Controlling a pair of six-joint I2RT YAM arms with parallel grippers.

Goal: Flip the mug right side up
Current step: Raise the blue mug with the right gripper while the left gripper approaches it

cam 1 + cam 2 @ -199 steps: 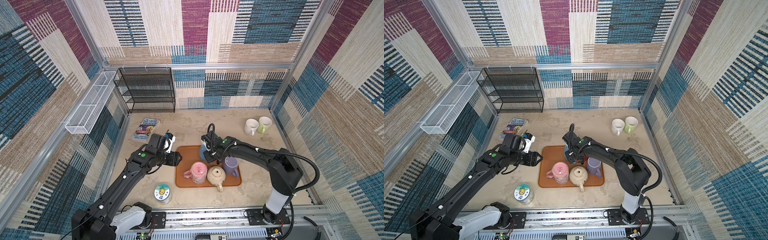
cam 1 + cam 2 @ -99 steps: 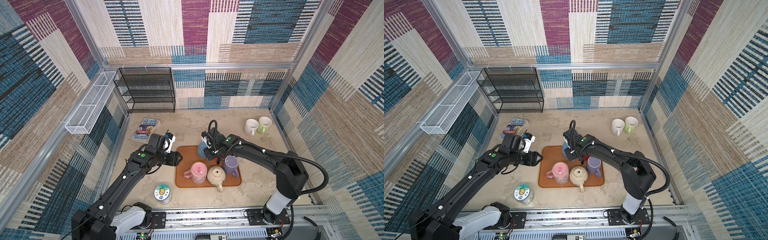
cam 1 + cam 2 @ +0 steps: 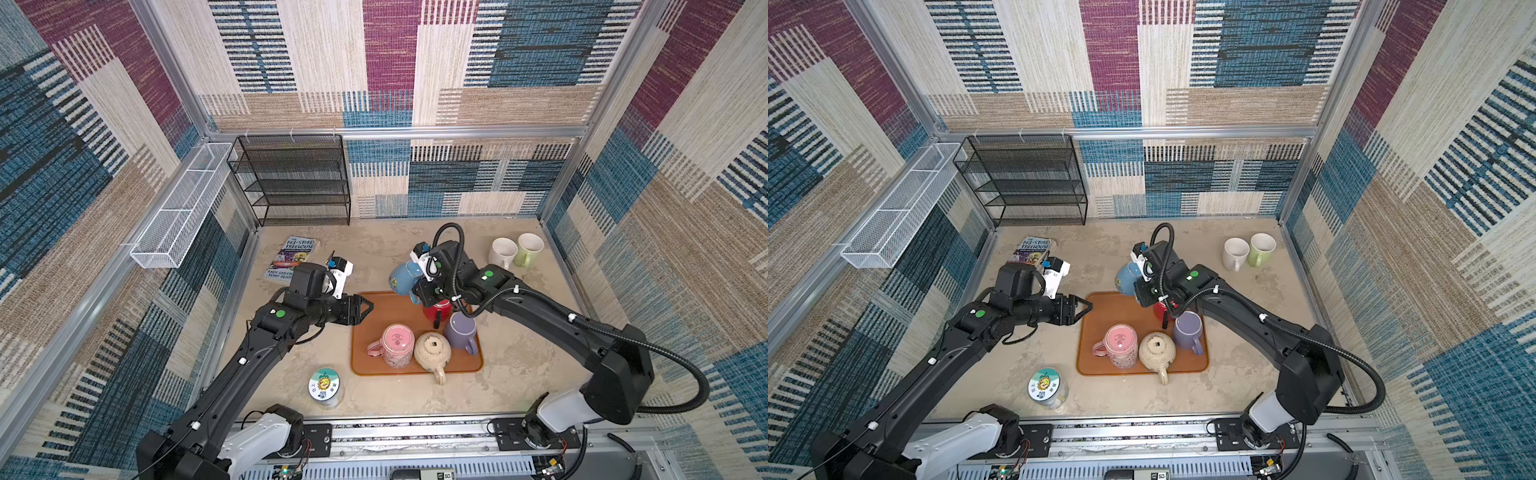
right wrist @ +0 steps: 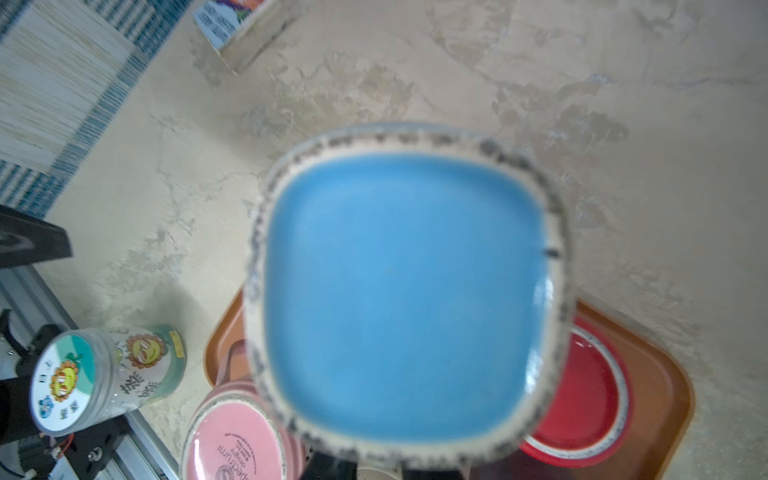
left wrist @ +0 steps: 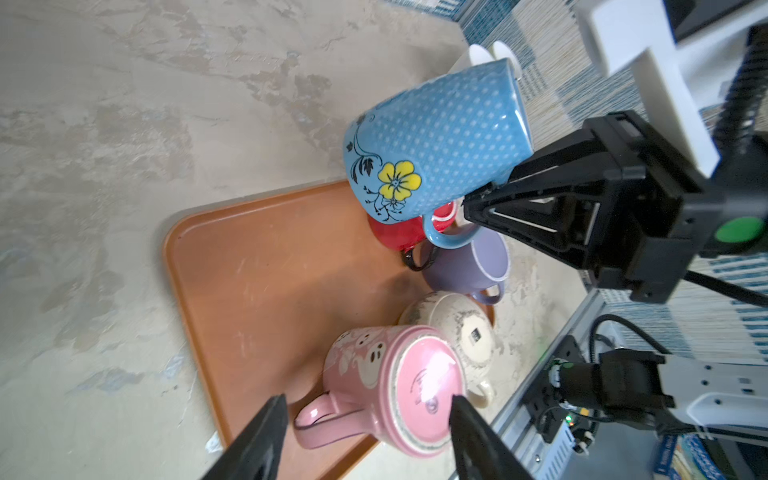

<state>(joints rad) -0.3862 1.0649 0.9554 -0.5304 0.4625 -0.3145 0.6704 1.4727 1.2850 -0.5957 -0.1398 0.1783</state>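
Observation:
The blue dotted mug (image 3: 401,276) (image 3: 1126,276) with a yellow flower hangs tilted in the air over the far edge of the orange tray (image 3: 374,305). My right gripper (image 3: 420,291) (image 5: 469,203) is shut on its handle. In the right wrist view the mug's flat blue base (image 4: 407,291) fills the picture and hides the jaws. My left gripper (image 3: 368,309) (image 5: 368,405) stands open at the tray's left edge, holding nothing, with the upside-down pink mug (image 5: 399,382) beyond its fingertips.
On the tray stand an upside-down pink mug (image 3: 397,343), an upside-down cream teapot (image 3: 432,349), an upside-down purple mug (image 3: 461,330) and an upside-down red mug (image 4: 582,395). White (image 3: 501,251) and green mugs (image 3: 528,248) stand back right; book (image 3: 293,257), lidded tin (image 3: 324,384), black rack (image 3: 295,183).
My right gripper has lifted the blue mug higher and carried it a little toward the back of the table. The left arm has risen a little and shifted slightly sideways.

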